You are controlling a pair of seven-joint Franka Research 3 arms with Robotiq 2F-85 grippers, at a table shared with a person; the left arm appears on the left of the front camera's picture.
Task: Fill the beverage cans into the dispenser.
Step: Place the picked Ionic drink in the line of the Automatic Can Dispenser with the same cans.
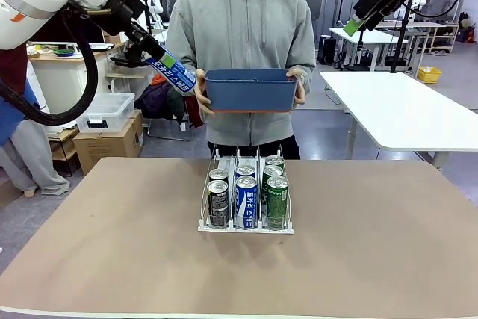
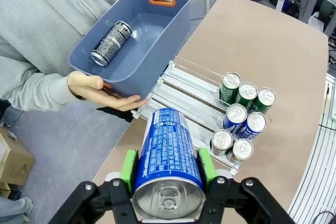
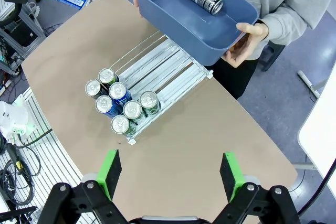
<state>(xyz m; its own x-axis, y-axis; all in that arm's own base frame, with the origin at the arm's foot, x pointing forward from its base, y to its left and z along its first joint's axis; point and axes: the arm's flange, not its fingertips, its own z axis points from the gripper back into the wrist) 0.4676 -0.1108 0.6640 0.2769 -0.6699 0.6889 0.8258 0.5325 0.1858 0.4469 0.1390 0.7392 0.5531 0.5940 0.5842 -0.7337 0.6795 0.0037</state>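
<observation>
My left gripper [image 1: 159, 60] hangs high at the left, shut on a blue-and-white beverage can [image 1: 173, 72], beside the blue bin [image 1: 250, 91] that the person holds in both hands. In the left wrist view the held can [image 2: 168, 156] sits between the green pads [image 2: 127, 169]. A black can [image 2: 111, 43] lies in the bin [image 2: 152, 51]. The dispenser [image 1: 246, 230] stands mid-table with black, blue-and-white and green cans [image 1: 246, 201] upright at its near end; its far end [image 2: 184, 90] is bare. My right gripper [image 3: 170, 174] is open, high above the table at the right [image 1: 352, 26].
The tan table [image 1: 112, 252] has free room on both sides of the dispenser. The person's hands [image 2: 100, 90] grip the bin's ends above the far table edge. A white table [image 1: 407, 110] stands behind at the right, cardboard boxes [image 1: 112, 140] at the left.
</observation>
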